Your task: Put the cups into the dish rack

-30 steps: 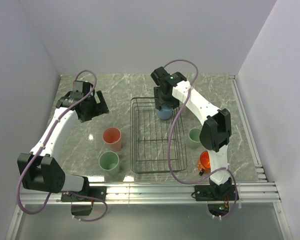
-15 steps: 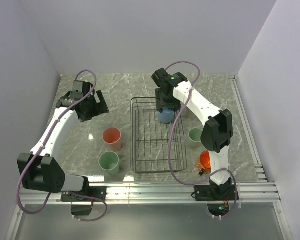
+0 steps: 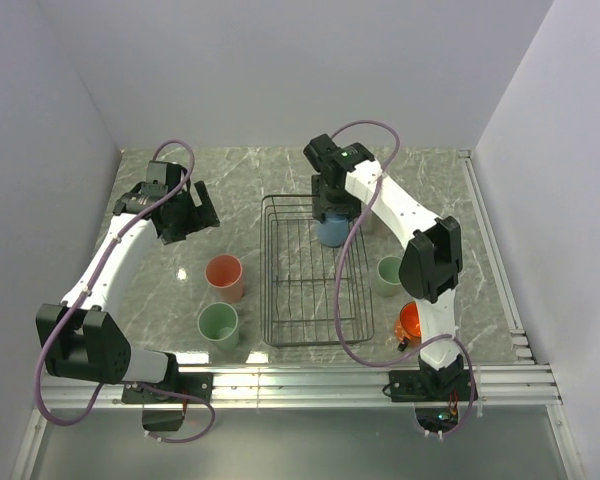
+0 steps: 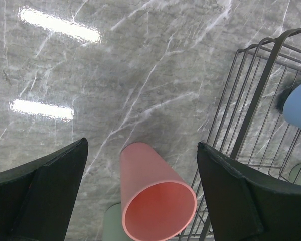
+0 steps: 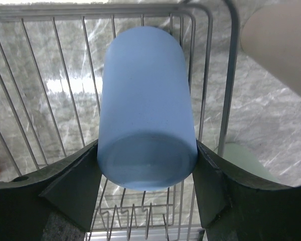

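The black wire dish rack point(image 3: 302, 300) sits mid-table. My right gripper point(image 3: 332, 208) is shut on the blue cup point(image 3: 329, 231), held upside down over the rack's far right corner; the right wrist view shows its fingers point(image 5: 75, 186) pressing both sides of the cup point(image 5: 145, 100). My left gripper point(image 3: 193, 214) is open and empty, raised at the far left. In the left wrist view the salmon-pink cup point(image 4: 153, 193) stands upright below, between the spread fingers point(image 4: 45, 191). The pink cup point(image 3: 225, 277) and a pale green cup point(image 3: 218, 325) stand left of the rack.
Another pale green cup point(image 3: 389, 275) and the orange mug point(image 3: 410, 322) stand right of the rack. A beige cup point(image 5: 281, 45) stands just outside the rack's far right corner. The rack's wire wall point(image 4: 256, 100) rises right of the pink cup.
My right gripper has barely shifted, still holding the blue cup over the rack's far right corner. The left gripper has barely shifted.
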`<state>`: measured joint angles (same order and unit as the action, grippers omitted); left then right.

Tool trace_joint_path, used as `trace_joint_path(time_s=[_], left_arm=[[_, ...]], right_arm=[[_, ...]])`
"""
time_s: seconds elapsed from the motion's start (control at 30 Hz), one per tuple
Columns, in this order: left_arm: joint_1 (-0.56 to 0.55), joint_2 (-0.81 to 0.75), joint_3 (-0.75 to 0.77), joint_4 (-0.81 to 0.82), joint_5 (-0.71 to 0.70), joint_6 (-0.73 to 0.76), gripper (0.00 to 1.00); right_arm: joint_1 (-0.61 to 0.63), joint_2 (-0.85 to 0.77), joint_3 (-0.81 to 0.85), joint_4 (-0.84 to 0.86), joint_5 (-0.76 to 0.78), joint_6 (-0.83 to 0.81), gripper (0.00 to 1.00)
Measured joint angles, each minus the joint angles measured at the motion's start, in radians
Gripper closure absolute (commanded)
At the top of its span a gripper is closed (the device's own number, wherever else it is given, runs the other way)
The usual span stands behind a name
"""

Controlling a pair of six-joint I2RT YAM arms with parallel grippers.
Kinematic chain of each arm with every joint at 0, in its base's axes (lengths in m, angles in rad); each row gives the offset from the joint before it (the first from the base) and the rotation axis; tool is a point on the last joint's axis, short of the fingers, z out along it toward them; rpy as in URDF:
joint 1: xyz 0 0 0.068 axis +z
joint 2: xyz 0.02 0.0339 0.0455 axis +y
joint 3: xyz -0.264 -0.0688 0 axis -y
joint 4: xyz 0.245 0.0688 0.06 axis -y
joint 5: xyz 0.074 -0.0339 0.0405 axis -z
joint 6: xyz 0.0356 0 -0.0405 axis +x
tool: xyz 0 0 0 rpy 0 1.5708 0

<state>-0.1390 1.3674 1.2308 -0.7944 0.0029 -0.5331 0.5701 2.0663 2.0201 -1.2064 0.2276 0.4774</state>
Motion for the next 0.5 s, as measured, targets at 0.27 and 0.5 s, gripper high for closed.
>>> trace_joint_path(time_s=[0.27, 0.5], left_arm=[[0.0, 0.0, 0.0, -0.001, 0.001, -0.001, 0.05], [0.0, -0.027, -0.043, -0.005, 0.006, -0.002, 0.05]], right_arm=[[-0.027, 0.034, 0.039, 0.016, -0.01, -0.016, 0.8], [-0.028, 0.046, 0.046, 0.042, -0.003, -0.036, 0.47]])
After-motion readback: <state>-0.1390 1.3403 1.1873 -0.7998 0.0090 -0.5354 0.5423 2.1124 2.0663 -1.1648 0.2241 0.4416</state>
